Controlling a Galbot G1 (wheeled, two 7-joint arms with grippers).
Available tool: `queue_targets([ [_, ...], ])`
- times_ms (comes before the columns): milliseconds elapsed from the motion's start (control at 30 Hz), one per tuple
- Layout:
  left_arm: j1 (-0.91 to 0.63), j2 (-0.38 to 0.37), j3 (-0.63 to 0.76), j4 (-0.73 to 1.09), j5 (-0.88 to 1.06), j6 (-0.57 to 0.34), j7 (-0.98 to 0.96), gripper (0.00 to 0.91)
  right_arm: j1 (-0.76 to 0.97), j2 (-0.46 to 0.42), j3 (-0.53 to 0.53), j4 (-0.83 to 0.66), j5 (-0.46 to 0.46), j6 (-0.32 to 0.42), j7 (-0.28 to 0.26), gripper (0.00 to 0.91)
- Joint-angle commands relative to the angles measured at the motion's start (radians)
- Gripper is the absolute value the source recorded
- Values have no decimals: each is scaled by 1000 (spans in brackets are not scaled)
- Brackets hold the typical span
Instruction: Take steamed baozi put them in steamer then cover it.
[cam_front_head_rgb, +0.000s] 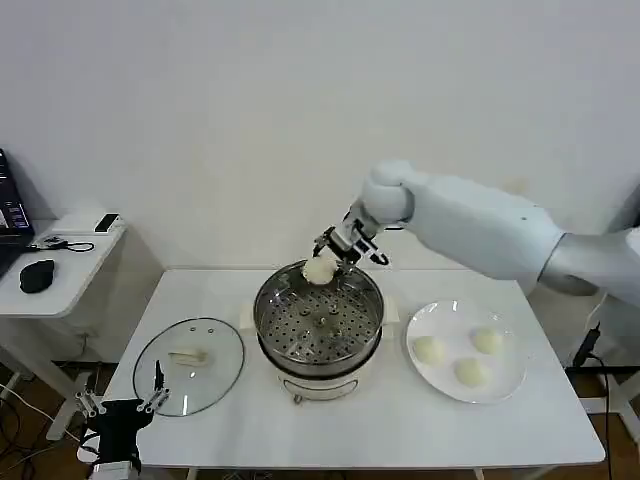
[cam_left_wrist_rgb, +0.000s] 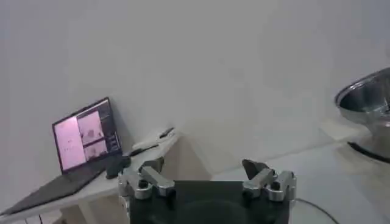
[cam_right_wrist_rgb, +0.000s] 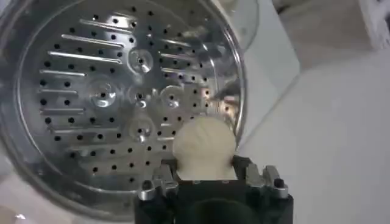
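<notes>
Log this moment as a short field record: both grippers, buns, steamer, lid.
right gripper: shut on a baozi, above the steamer's far rim
left gripper: open, held high by the table's front left corner
baozi on plate: three
steamer: uncovered, perforated tray bare
cover: flat on the table, beside the steamer on the robot's left

A white table (cam_front_head_rgb: 400, 420) stands against a plain white wall (cam_front_head_rgb: 250, 120). A white plate (cam_front_head_rgb: 500, 385) lies on its right part. To the left stands a side desk (cam_front_head_rgb: 60, 265) carrying a black mouse (cam_front_head_rgb: 37, 275) and an open laptop (cam_left_wrist_rgb: 82, 146).
</notes>
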Motion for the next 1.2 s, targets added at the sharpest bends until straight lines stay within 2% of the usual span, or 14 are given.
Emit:
queue_targets([
  [33, -5, -3, -1, 2, 0, 1, 0, 907, -27, 72, -60, -54, -132, 178, 62, 625],
  [200, -2, -4, -1, 7, -1, 0, -1, 907, -69, 93, -48, -104, -228, 231, 94, 625],
  [333, -8, -5, -2, 7, -3, -2, -2, 907, -81, 102, -49, -127, -231, 241, 107, 625],
  [433, -10, -6, 1, 7, -3, -2, -2, 907, -89, 115, -45, -154, -276, 261, 117, 625],
  [600, -10, -7, 2, 11, -4, -4, -5, 907, -96, 122, -45, -162, -272, 266, 123, 635],
  [667, -12, -7, 1, 12, -5, -4, -5, 907, -98, 124, -45, -166, -277, 267, 125, 705],
  [767, -14, -6, 2, 12, -6, -3, -5, 907, -98, 127, -44, -174, -287, 269, 126, 897],
  [867, -16, -5, 3, 11, -7, -3, -5, 907, -94, 125, -43, -174, -296, 267, 123, 907],
  [1000, -18, -3, 3, 13, -9, -3, -4, 907, -66, 110, -41, -145, -239, 259, 123, 907],
  [1033, -19, -2, 4, 13, -9, -3, -4, 907, -50, 99, -41, -120, -201, 247, 117, 907],
  [1200, -21, 1, 5, 12, -14, -3, -3, 907, 41, 5, -52, 17, -65, 175, 90, 907],
])
